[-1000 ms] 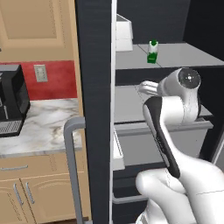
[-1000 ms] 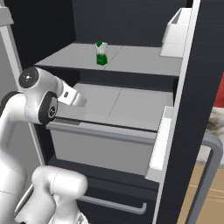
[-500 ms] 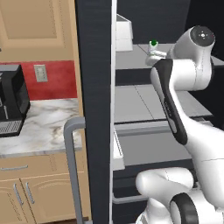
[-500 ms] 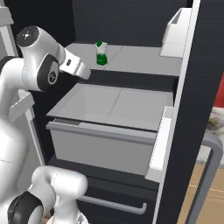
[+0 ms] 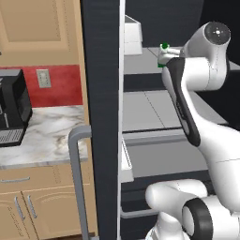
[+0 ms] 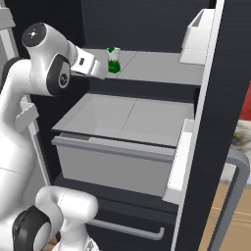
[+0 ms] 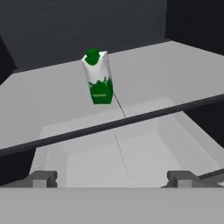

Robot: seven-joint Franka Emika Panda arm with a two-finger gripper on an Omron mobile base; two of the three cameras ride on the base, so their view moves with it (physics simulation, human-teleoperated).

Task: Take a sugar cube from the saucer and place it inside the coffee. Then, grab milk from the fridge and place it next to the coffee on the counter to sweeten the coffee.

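Raised since a second ago, the gripper [image 7: 111,178], fingers apart, now faces the milk [image 7: 98,77] at twelve o'clock on the fridge shelf [image 7: 144,74]; reach pending.

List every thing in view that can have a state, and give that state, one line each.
fridge: door open, shelves exposed.
milk: upright on the upper shelf, cap on, not held.
hand: open, empty, short of the milk.
fridge drawer: its inside shows from above.
coffee machine: standing on the counter.
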